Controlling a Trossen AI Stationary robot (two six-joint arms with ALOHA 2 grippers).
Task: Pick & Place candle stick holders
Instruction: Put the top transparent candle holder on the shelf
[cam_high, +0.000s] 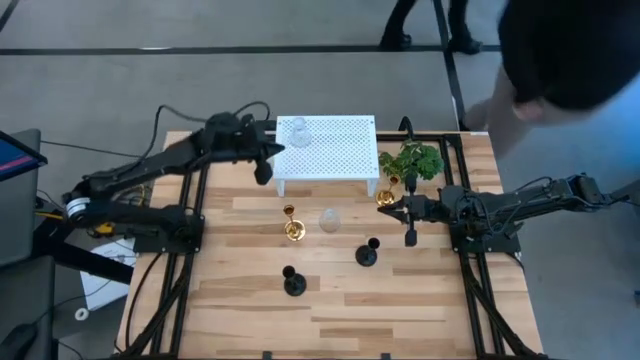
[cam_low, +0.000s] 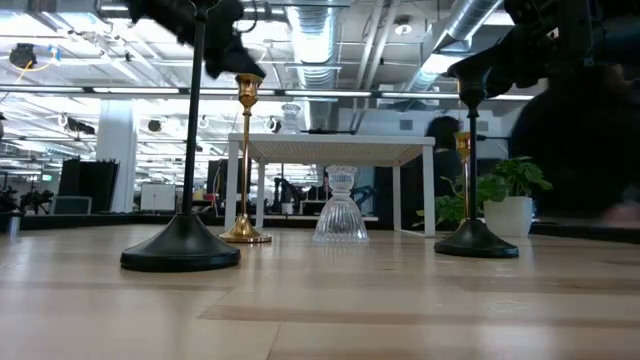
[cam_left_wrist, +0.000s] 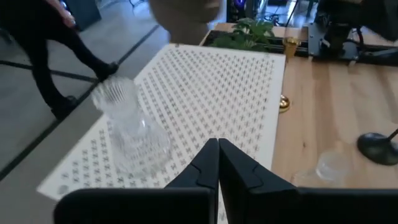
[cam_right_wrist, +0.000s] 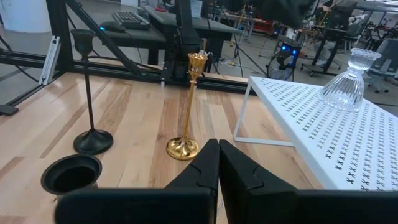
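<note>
The white perforated rack (cam_high: 330, 150) stands at the table's far middle with a clear glass holder (cam_high: 297, 130) upright on its far left part. On the table stand a gold holder (cam_high: 291, 222), a clear glass holder (cam_high: 329, 220), two black holders (cam_high: 367, 252) (cam_high: 293, 282), and a second gold holder (cam_high: 388, 195) by the plant. My left gripper (cam_high: 263, 168) is shut and empty, above the rack's left edge; in its wrist view (cam_left_wrist: 217, 155) the glass holder (cam_left_wrist: 127, 124) stands just ahead. My right gripper (cam_high: 410, 230) is shut and empty, right of the table's glass holder, close to the gold holder by the plant.
A green plant (cam_high: 412, 160) in a white pot stands right of the rack. A person (cam_high: 560, 50) stands beyond the table's far right corner. Bare wood lies along the table's near edge (cam_high: 330, 330).
</note>
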